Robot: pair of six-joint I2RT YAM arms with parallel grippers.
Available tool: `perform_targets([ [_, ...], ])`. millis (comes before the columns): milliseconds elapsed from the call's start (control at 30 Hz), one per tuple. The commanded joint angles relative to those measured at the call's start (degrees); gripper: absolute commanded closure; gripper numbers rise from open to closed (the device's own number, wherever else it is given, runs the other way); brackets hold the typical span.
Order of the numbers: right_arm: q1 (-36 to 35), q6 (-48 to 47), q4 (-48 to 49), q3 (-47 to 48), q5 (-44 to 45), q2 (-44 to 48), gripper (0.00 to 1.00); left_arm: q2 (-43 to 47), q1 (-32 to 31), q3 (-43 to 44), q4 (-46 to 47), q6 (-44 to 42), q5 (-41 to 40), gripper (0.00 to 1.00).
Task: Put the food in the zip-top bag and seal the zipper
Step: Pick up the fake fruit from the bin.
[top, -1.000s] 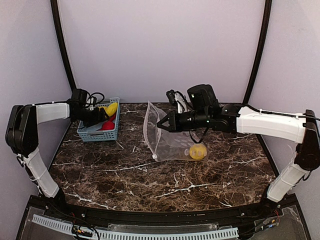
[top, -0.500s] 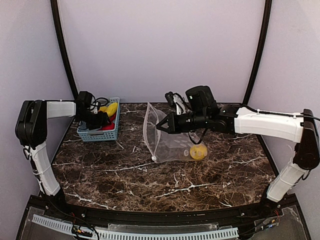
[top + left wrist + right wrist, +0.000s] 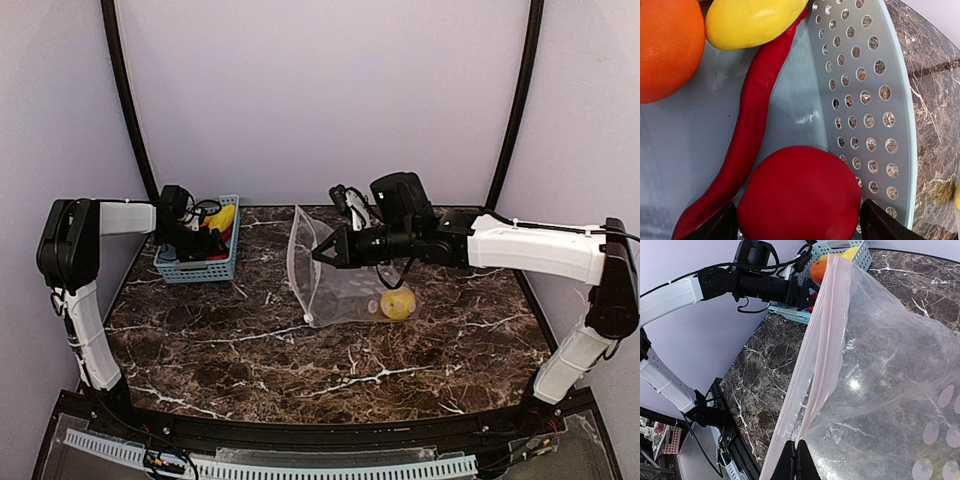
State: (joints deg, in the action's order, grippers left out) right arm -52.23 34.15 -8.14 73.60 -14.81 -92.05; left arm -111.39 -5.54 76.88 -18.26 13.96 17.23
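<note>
Dark marbled table (image 3: 300, 370) with blue-grey basket (image 3: 190, 268) far left, clear bag (image 3: 340, 290) mid-table.

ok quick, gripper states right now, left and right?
Left gripper: open, jaws either side of the round red piece in the basket.
Right gripper: shut on the zip-top bag at its mouth edge.

We look into a booth of plain pale lilac walls (image 3: 320, 100), softly and evenly lit. A dark brown marble-patterned table (image 3: 300, 350) veined in white fills the floor of it. A black post (image 3: 125, 90) rises from each far corner of the table. Along the near edge runs a black rail (image 3: 330, 432), with a white slotted strip (image 3: 300, 467) below. From the right wrist view we glimpse, beyond the table's side, what may be a pink slatted crate (image 3: 667, 437).
</note>
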Motion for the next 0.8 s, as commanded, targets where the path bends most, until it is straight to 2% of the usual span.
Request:
perform_targets([
  [0, -0.1, -0.4, 0.8, 0.8, -0.4, -0.4, 1.0, -0.2, -0.3, 1.2, -3.2, -1.3, -0.8, 0.18],
  [133, -0.1, -0.3, 0.9, 0.6, -0.5, -0.5, 1.0, -0.1, -0.3, 1.4, -3.5, -1.5, -1.2, 0.24],
  [467, -0.1, -0.1, 1.2, 0.2, -0.3, -0.4, 1.0, 1.1, -0.3, 1.3, -3.5, -1.7, -1.7, 0.3],
  [767, -0.1, 0.2, 1.1, -0.3, 0.2, 0.4, 1.0, 11.3, 0.5, -3.1, 1.6, -1.3, -5.1, 0.31],
])
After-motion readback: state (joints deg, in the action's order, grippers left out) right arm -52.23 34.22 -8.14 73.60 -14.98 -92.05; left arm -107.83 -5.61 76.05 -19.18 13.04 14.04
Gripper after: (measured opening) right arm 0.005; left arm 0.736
